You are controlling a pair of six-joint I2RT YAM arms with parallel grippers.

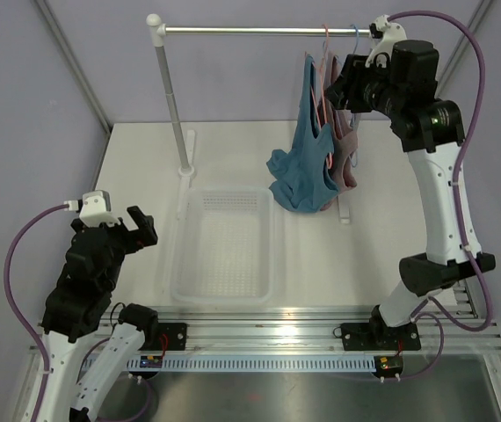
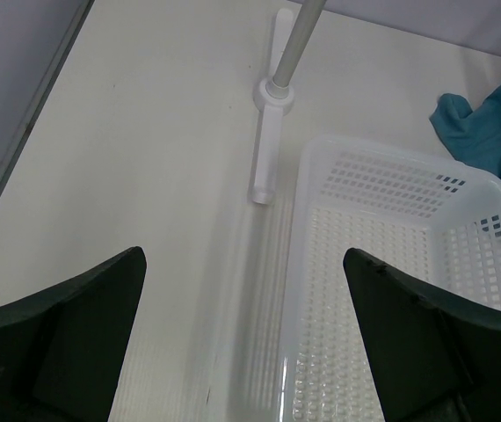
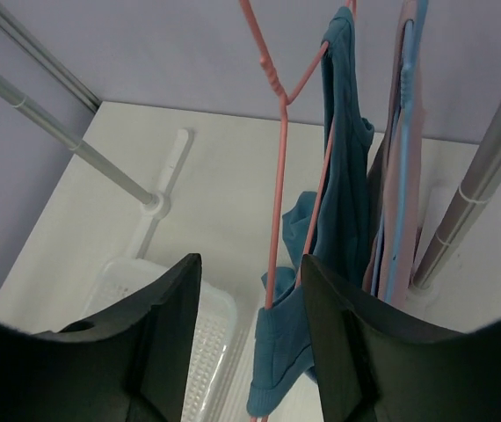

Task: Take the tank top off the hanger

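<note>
The teal-blue tank top (image 1: pixel 301 154) hangs from the salmon-pink hanger (image 1: pixel 325 53) on the rack's rod, its hem bunched on the table. In the right wrist view the hanger's (image 3: pixel 277 176) left arm is bare down to the low fabric. The tank top (image 3: pixel 345 176) hangs by a strap along the hanger's right arm. My right gripper (image 1: pixel 337 88) is open just right of the hanger. In its own view the gripper (image 3: pixel 250 303) has the hanger's lower left arm between its fingers without touching. My left gripper (image 1: pixel 138 229) is open and empty, low at the left, and it also shows in its own view (image 2: pixel 242 255).
A dusty-pink tank top (image 1: pixel 347 149) on a light-blue hanger (image 3: pixel 404 176) hangs just right of the teal one. A white perforated basket (image 1: pixel 180 255) sits on the table centre, left of the clothes. The rack's post (image 1: pixel 173 97) and foot (image 2: pixel 268 132) stand at the basket's far left.
</note>
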